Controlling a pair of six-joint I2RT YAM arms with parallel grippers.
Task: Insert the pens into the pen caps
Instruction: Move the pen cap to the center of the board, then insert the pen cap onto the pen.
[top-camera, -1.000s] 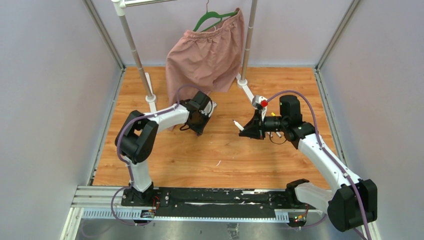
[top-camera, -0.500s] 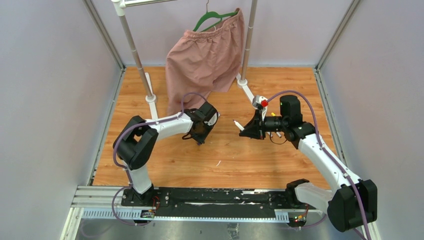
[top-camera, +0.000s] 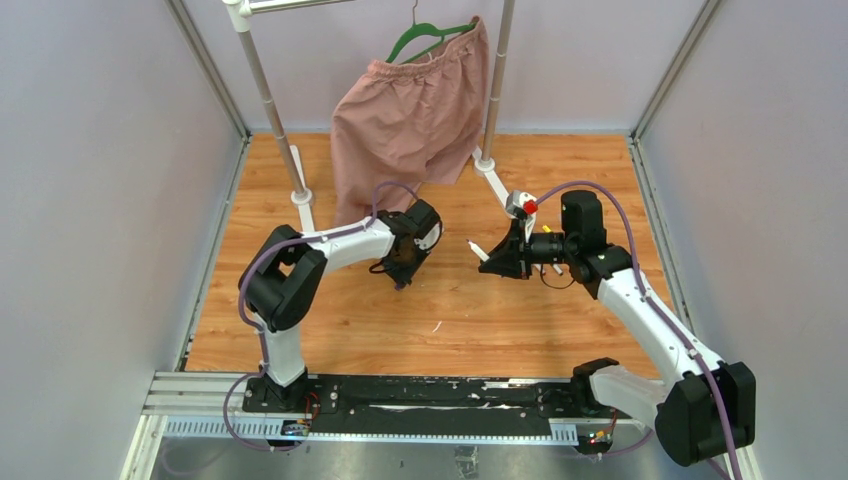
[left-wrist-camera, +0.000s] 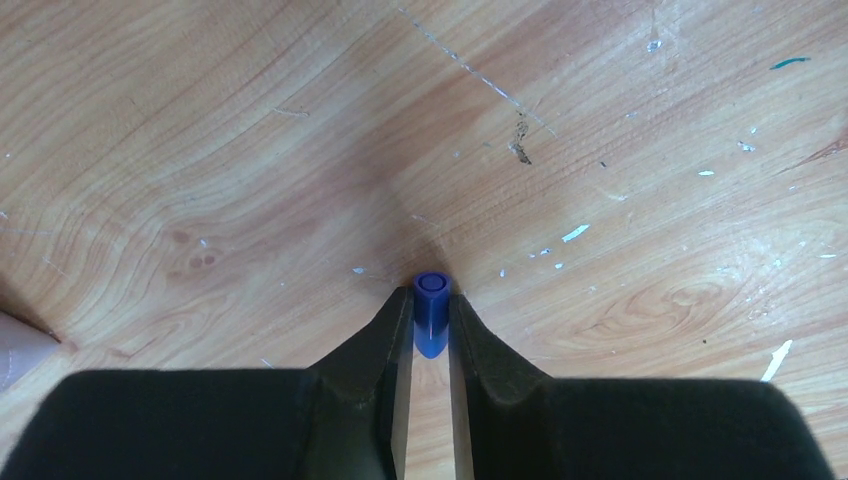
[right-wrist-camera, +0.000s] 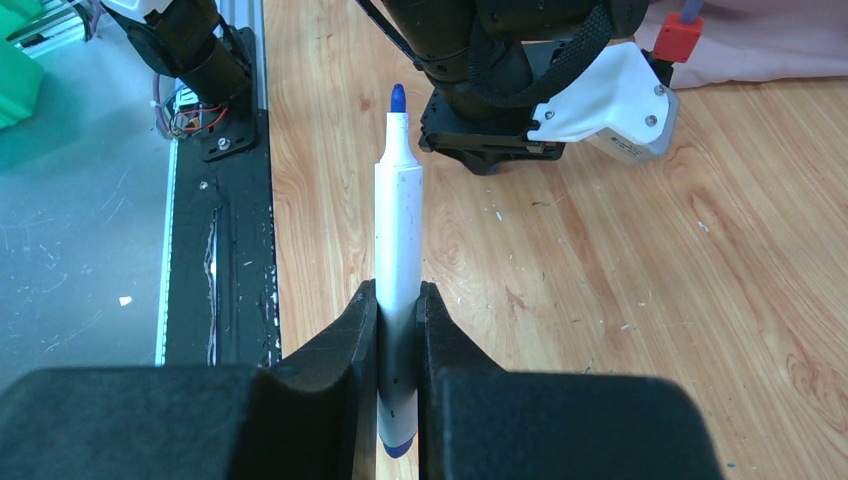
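My left gripper (left-wrist-camera: 430, 300) is shut on a small blue pen cap (left-wrist-camera: 430, 312) and holds it at the fingertips, close above the wooden floor. In the top view the left gripper (top-camera: 402, 278) points down at centre. My right gripper (right-wrist-camera: 398, 300) is shut on a white pen (right-wrist-camera: 398, 225) with a blue tip (right-wrist-camera: 398, 96), which points toward the left gripper's body (right-wrist-camera: 520, 90). In the top view the right gripper (top-camera: 488, 260) holds the pen (top-camera: 472, 246) level, a short gap to the right of the left gripper.
A clothes rack (top-camera: 268, 100) with pink shorts (top-camera: 410, 110) on a green hanger stands at the back. A small white piece (top-camera: 437, 326) lies on the wood near centre. Another pen (top-camera: 556, 268) lies under the right arm. Grey walls close in both sides.
My left arm has moved slightly to the front with the cap. The right gripper and its pen have barely moved.
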